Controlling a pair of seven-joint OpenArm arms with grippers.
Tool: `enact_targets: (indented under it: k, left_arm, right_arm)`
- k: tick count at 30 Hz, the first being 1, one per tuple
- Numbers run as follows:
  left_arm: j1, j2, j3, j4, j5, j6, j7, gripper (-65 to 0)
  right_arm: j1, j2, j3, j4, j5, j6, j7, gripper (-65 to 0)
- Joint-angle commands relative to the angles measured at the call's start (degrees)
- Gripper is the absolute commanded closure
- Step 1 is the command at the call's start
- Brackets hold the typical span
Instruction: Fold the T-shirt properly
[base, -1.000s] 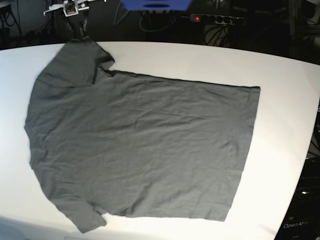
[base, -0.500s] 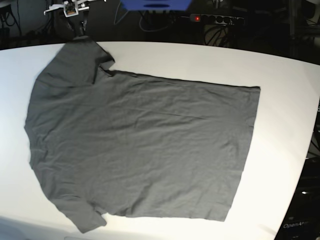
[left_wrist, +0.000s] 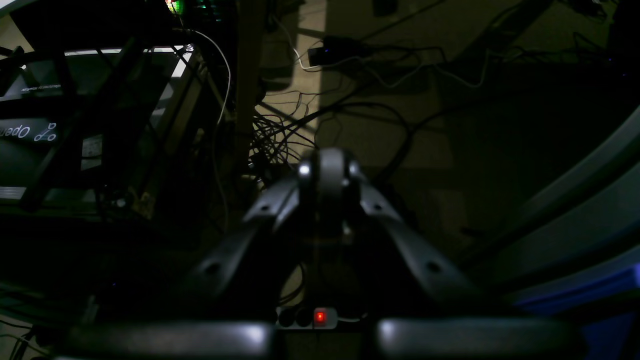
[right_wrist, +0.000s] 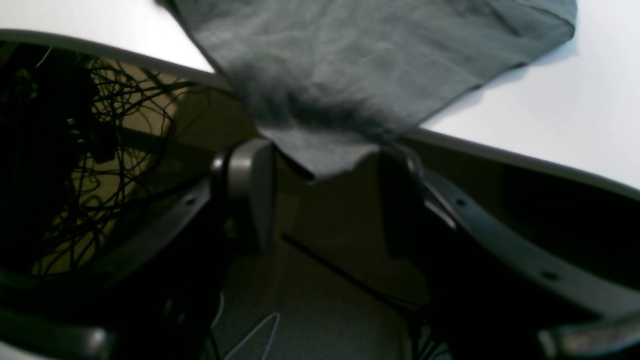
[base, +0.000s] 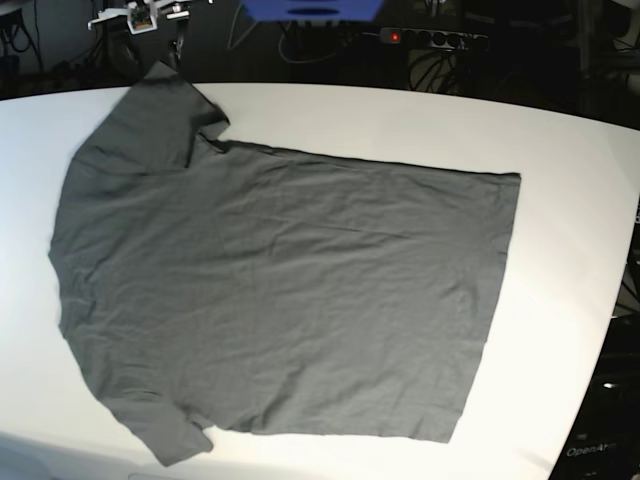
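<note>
The dark grey T-shirt (base: 280, 290) lies spread flat on the white table (base: 570, 180), neck end to the left and hem to the right. Its far sleeve (right_wrist: 350, 65) reaches the table's back edge, and the sleeve tip hangs just over that edge. My right gripper (right_wrist: 325, 165) is open beyond the edge, with the tip lying loose between its fingers (right_wrist: 250, 170). The right arm's wrist (base: 140, 17) shows at the top left of the base view. My left gripper (left_wrist: 327, 167) is shut on nothing, off the table, over a dark floor.
Behind the table's far edge are a power strip with a red light (base: 425, 38), a blue object (base: 310, 10) and tangled cables (right_wrist: 100, 150). The table edge curves down on the right (base: 615, 300). Bare white tabletop surrounds the shirt.
My right gripper has opened and let go of the far sleeve's tip, which now rests at the table's back edge. The rest of the shirt has not moved.
</note>
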Motion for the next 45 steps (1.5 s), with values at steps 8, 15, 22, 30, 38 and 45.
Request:
enact_targets:
  k: [8,15,22,30,38,45]
  left_arm:
    - [1.38,-0.09,-0.12,0.2,0.01,0.34,-1.67,-1.2]
    - [1.29,-0.09,-0.12,0.2,0.01,0.34,-1.67,-1.2]
    - [1.29,-0.09,-0.12,0.2,0.01,0.34,-1.67,-1.2]
    - [1.38,-0.09,-0.12,0.2,0.01,0.34,-1.67,-1.2]
    - [4.19,-0.09,-0.12,0.99,0.01,0.34,-2.02,-1.2]
    - [9.73,-0.09,-0.12,9.25,0.01,0.25,-1.93,-2.5]
  right_arm:
    - [-0.7,0.29,0.01,0.52,0.09,-0.21,1.9,-32.9]
    - [0.01,0.38,0.01,0.52,0.18,-0.21,1.9,-29.9]
    - [0.09,0.38,0.18,0.52,0.26,-0.21,1.63,-6.2]
    - [0.09,0.38,0.18,0.52,0.0,-0.21,1.54,-0.7]
    - [0.09,0.38,0.01,0.52,-0.09,-0.21,1.63,-0.7]
    - [0.09,0.47,0.01,0.52,-0.17,-0.21,1.54,-0.7]
